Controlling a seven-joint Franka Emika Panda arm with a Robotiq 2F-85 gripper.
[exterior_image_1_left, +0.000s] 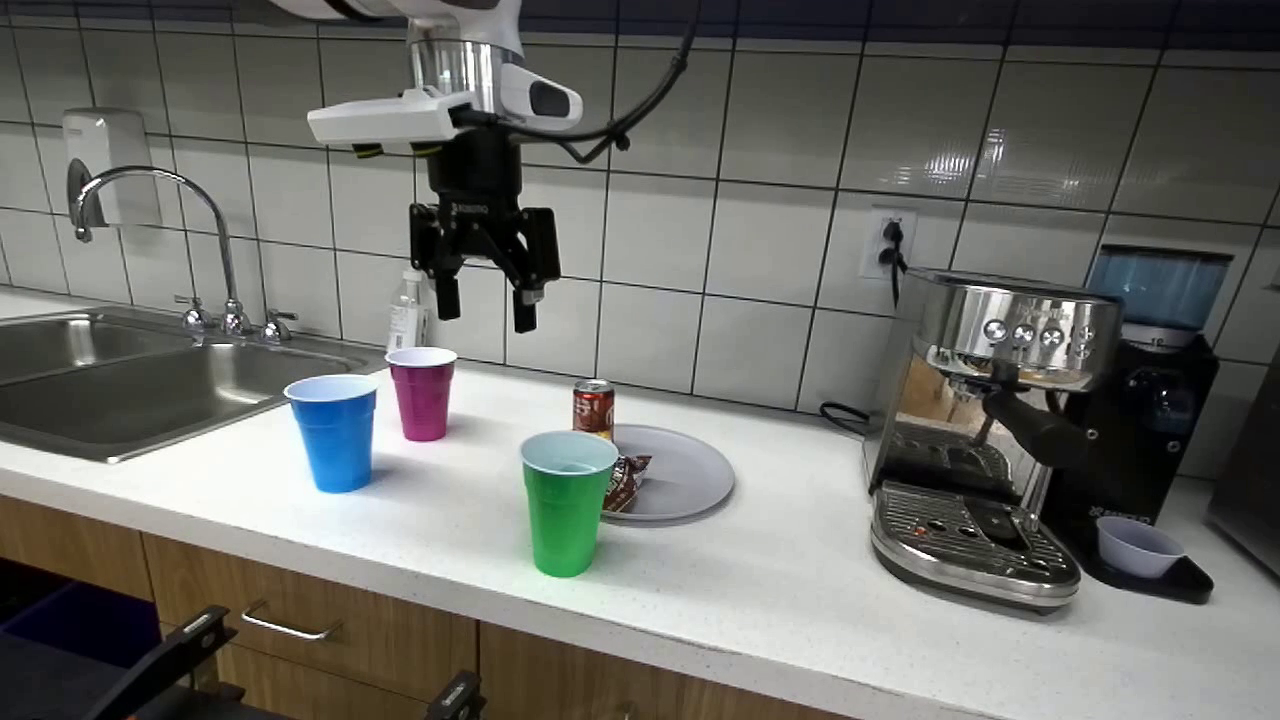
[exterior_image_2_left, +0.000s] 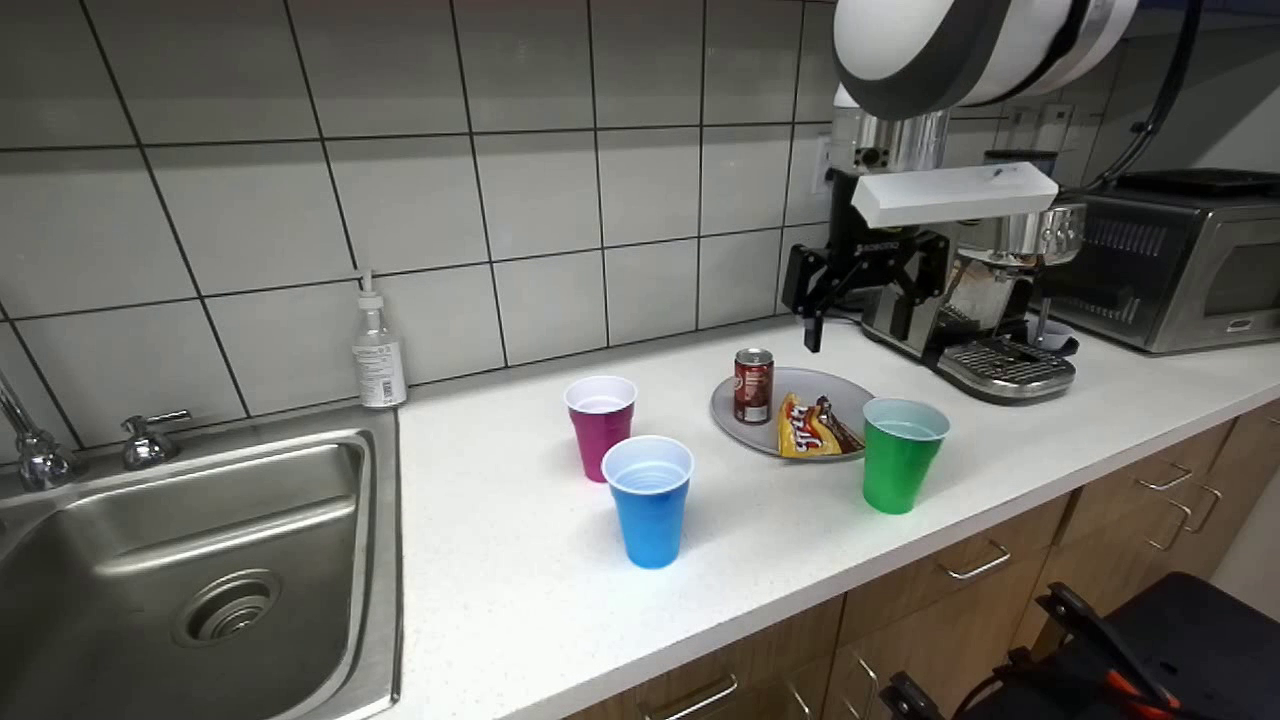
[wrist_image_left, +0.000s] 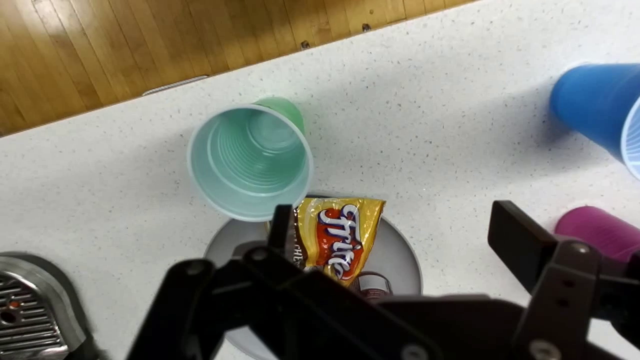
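Hovering end effector, spread well above counter, green cup near edge

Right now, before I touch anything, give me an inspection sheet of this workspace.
Surface: white counter, finely speckled in the wrist view.
Things at hand: plate bearing an upright can and a snack bag; green cup, blue cup and magenta cup upright on the counter.
Clutter: pump bottle by the sink; coffee machine; small bowl near the grinder.
Tool: open, holding nothing, above the counter.
Cables: black cable beside the arm; black plugs in the wall outlet.
Surroundings: tiled wall behind; wooden drawers below; faucet at the sink.
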